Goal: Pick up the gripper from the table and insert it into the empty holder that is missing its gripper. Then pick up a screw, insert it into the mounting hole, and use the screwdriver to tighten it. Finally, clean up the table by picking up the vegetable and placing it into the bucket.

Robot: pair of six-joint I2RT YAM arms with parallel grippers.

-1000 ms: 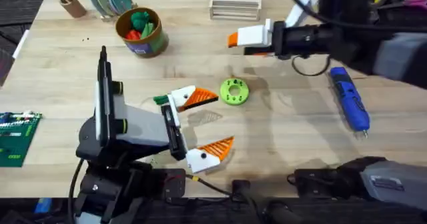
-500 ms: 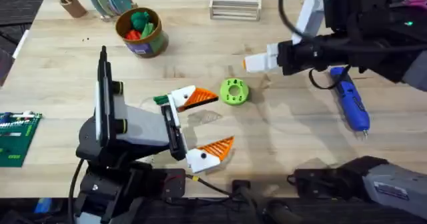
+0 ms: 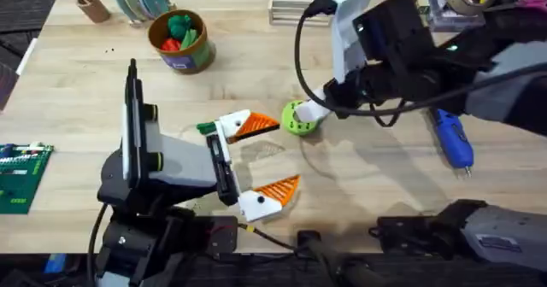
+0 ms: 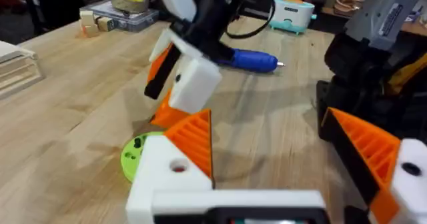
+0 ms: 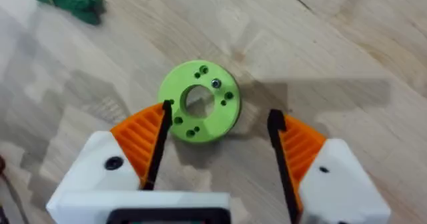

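Right pincer (image 5: 217, 154) hangs spread wide just above the green ring-shaped disc (image 5: 199, 110), gripping nothing, its orange pads straddling the disc's near edge. Left pincer (image 3: 256, 163) is also spread and empty, both orange pads in place. The vegetable (image 5: 63, 1) lies on the bench (image 3: 367, 176), well apart from the bucket (image 3: 180, 39); cleanup looks undone. The screwdriver (image 3: 450, 136) lies untouched.

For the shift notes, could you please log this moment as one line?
right claw: open, above green ring | left claw: open, idle | leafy vegetable: on table | screwdriver: on table
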